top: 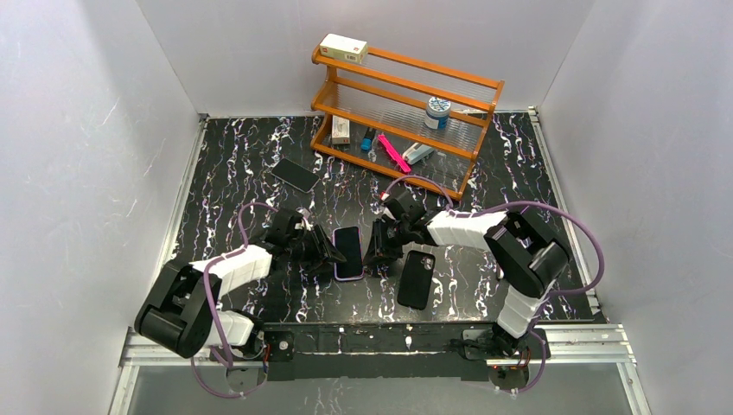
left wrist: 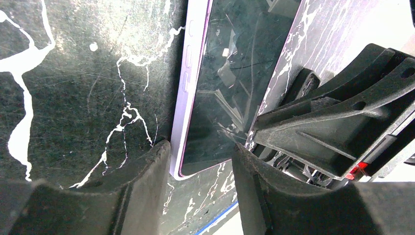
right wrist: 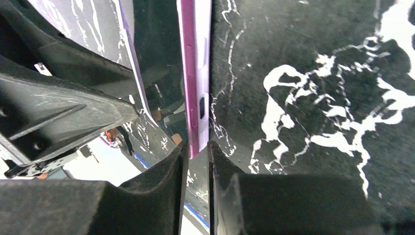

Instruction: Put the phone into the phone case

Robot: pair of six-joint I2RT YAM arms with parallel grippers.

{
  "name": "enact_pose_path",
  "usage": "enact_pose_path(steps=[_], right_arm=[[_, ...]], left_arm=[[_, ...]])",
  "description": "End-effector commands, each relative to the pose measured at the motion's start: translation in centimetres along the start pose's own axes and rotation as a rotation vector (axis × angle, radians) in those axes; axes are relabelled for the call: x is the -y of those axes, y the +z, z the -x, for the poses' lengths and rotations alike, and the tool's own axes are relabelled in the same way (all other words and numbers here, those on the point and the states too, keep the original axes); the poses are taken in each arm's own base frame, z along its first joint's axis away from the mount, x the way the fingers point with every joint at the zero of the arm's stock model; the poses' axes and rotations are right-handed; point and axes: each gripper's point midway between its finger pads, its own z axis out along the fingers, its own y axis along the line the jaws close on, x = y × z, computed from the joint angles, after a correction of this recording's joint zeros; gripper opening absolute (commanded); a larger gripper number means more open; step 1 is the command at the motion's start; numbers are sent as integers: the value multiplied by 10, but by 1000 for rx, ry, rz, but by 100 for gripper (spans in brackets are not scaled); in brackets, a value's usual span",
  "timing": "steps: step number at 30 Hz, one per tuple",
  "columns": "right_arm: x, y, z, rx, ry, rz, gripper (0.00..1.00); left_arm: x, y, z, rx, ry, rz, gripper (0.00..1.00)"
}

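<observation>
The phone (top: 295,175), a plain black slab, lies flat at the back left, away from both arms. The phone case (top: 416,278), matte black with a corner camera cutout, lies near the front right. Between them is a lavender-edged phone (top: 348,252), with both grippers at it. My left gripper (top: 328,251) is open, its jaws either side of that phone's near corner (left wrist: 188,169) and not clamping it. My right gripper (top: 378,255) is pinched on the phone's long side edge (right wrist: 195,98), which sits between the fingertips (right wrist: 180,156). The case and the black phone are out of both wrist views.
A wooden two-shelf rack (top: 406,104) stands at the back. It holds a box (top: 343,48) on top, a jar (top: 438,111) and several small items such as a pink one (top: 393,152). White walls close in the marbled black mat (top: 233,164) on three sides.
</observation>
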Motion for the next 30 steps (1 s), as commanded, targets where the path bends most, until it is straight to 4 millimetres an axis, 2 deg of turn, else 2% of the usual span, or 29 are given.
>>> enact_pose_path(steps=[1,8,18,22,24,26,30], right_arm=[[-29,2,10,15,-46,121,25],[-25,11,7,-10,-34,134,12],[-38,20,0,-59,-58,228,10],[-33,25,-1,-56,-40,190,9],[-27,21,0,-34,-18,134,10],[-23,12,6,16,-11,88,13],[-33,-13,18,120,-36,77,25]], left_arm=[[-3,1,-7,-22,7,-7,46],[-1,2,-11,-28,-21,-32,41],[7,7,-18,-36,-17,-54,36],[15,4,-19,-19,-16,-66,33],[15,0,-16,9,-19,-55,32],[12,-5,-9,44,-7,-8,37],[10,-17,2,68,23,88,45]])
